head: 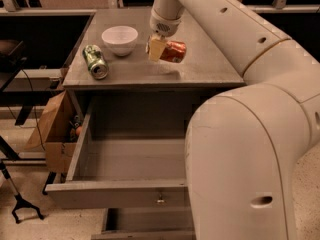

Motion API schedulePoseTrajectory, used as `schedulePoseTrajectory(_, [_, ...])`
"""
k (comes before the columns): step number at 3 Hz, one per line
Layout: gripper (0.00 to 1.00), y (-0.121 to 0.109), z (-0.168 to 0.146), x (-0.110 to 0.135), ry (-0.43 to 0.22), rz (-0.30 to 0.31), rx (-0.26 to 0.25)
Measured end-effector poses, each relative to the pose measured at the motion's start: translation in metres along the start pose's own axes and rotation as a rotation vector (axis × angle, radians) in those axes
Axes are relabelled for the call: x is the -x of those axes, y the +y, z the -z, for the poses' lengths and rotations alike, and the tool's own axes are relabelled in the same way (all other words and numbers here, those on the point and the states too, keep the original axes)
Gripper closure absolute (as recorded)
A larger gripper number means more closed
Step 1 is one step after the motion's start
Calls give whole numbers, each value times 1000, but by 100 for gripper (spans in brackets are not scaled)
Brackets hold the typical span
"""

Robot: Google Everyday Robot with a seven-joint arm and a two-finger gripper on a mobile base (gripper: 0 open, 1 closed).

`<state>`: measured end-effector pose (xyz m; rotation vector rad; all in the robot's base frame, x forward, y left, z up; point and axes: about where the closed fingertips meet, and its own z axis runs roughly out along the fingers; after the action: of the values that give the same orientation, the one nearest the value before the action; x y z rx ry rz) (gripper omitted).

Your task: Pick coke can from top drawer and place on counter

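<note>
Red-orange coke can [175, 51]: on its side, being let go by the gripper [157, 49] just above the grey counter [210, 69], near white bowl [120, 39]. Green can [95, 61] lies left. Top drawer [120, 194] stands open.

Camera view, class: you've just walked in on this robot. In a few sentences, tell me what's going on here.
The robot's arm reaches over the counter. Its hand is opening on the coke can, letting it go sideways, seemingly just above the surface, right of the white bowl. A green can lies on its side near the counter's left edge. The top drawer below stands pulled open. The coke can is out of the drawer and being released.
</note>
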<state>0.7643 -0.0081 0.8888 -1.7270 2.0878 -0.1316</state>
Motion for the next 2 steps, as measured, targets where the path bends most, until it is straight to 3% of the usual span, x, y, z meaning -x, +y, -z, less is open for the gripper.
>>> schedulePoseTrajectory(1, [13, 0, 0, 0, 0, 0, 0])
schedulePoseTrajectory(2, [0, 0, 0, 0, 0, 0, 0])
